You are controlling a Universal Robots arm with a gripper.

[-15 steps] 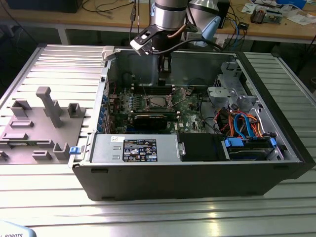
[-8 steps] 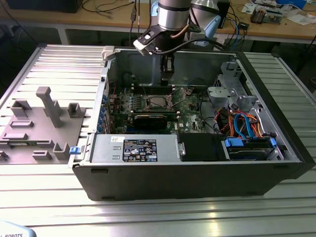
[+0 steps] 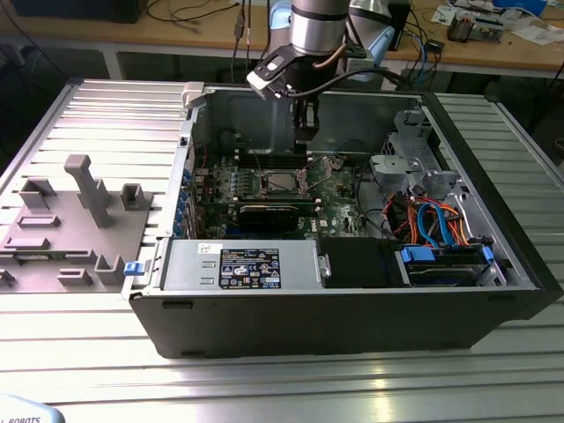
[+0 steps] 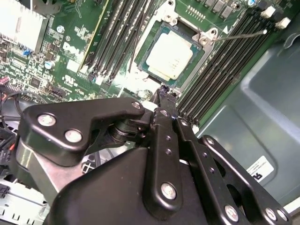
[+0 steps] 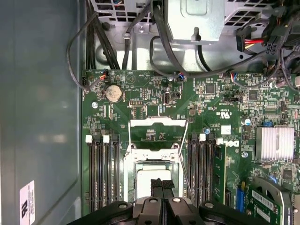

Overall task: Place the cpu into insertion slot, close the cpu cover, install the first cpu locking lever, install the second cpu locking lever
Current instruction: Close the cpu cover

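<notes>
The cpu (image 4: 171, 54) lies flat in the insertion slot (image 4: 151, 44) on the green board, its silver top showing; in the first wrist view the cpu (image 5: 149, 178) is partly behind my fingertips. The cpu cover (image 5: 158, 123) stands swung up off the slot, a silvery frame with the board visible through its window. A thin locking lever (image 4: 239, 35) sticks out free beside the socket, also seen as a lever (image 5: 184, 137) along the cover's side. My gripper (image 4: 164, 90) hovers at the socket's edge, fingers shut with nothing between them; the exterior view has the gripper (image 3: 302, 132) above the cpu (image 3: 280, 182).
Black memory slots (image 5: 104, 171) flank the socket on both sides. A finned heatsink (image 5: 276, 143) and a card (image 3: 269, 216) sit near it. Cables (image 3: 432, 220) and a drive cage (image 3: 401, 145) fill the case's right. The case wall (image 5: 42, 117) stands close by.
</notes>
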